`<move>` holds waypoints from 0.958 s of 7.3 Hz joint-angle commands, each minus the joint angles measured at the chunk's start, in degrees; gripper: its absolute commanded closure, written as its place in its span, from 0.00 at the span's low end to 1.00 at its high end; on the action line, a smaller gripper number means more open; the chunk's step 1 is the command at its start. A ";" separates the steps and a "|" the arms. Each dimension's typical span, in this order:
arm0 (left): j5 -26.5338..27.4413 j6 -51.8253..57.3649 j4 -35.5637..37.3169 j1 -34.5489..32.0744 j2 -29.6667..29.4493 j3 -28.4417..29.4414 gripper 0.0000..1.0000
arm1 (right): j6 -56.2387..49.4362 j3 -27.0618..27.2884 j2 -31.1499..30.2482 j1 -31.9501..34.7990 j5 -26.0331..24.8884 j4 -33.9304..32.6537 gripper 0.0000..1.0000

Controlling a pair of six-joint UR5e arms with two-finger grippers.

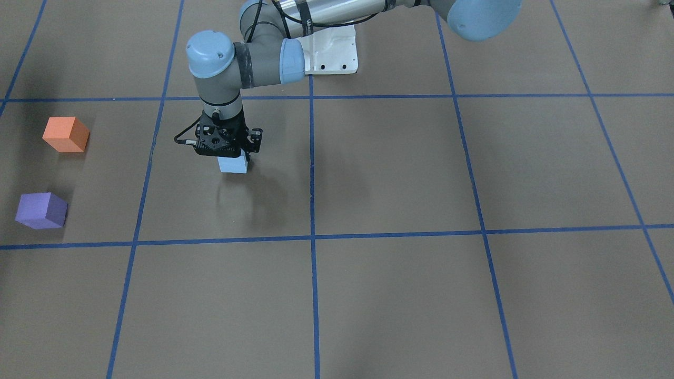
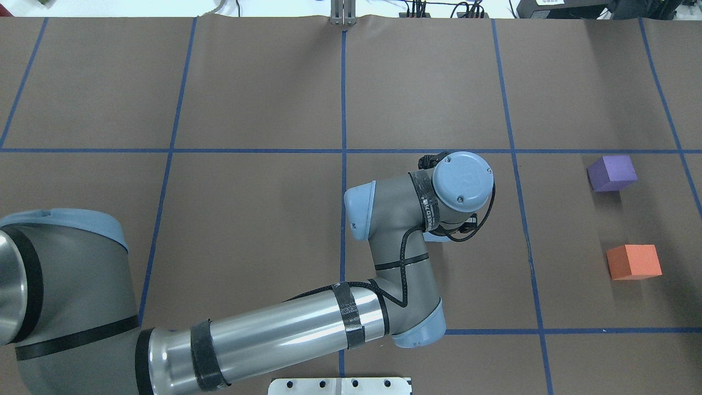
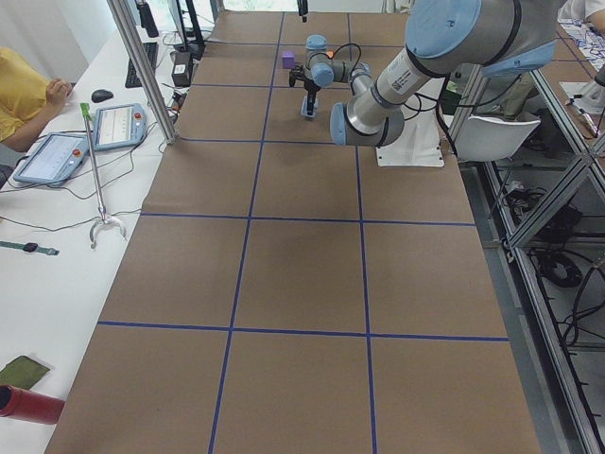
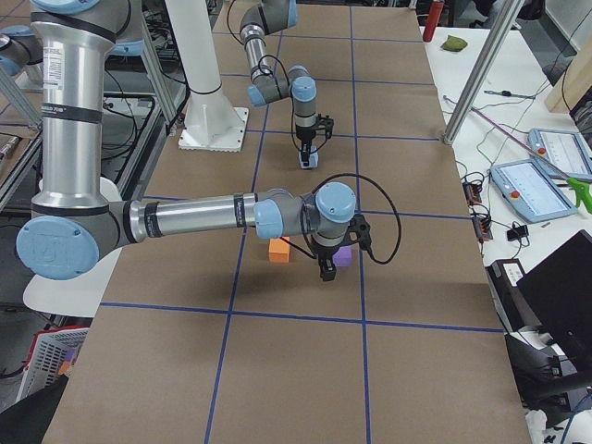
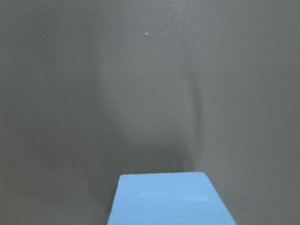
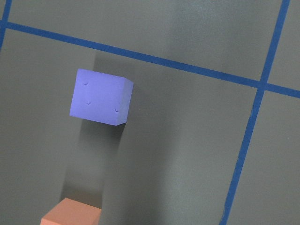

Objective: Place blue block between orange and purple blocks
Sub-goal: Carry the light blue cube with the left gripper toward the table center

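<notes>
The light blue block [image 1: 233,165] sits under my left gripper [image 1: 231,157], whose jaws are opening. It is low over the table; I cannot tell whether it touches. The block fills the bottom of the left wrist view [image 5: 171,199], and only a sliver shows in the overhead view [image 2: 436,237]. The orange block [image 1: 66,134] and the purple block [image 1: 41,210] stand apart with a gap between them, far from the blue block. My right gripper [image 4: 326,274] hovers above those two blocks; I cannot tell whether it is open or shut.
Blue tape lines [image 1: 311,237] divide the brown table into squares. The white arm base plate [image 1: 331,50] lies at the robot's edge. A person in yellow [image 3: 19,95], tablets [image 3: 118,125] and a metal pole [image 3: 142,66] stand at the operators' side.
</notes>
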 commanded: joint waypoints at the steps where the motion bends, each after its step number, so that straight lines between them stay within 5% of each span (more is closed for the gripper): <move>1: 0.00 -1.83 -0.34 -0.06 0.24 -0.03 0.08 | 0.03 0.23 0.00 0.00 1.52 0.43 0.00; 3: -0.44 -2.99 0.36 -0.41 0.16 -1.95 0.01 | 0.03 0.32 0.00 0.00 1.79 0.78 0.00; 7: -5.27 -3.53 12.41 -5.59 14.60 -30.81 0.01 | 11.23 0.41 0.00 -0.70 4.24 12.16 0.00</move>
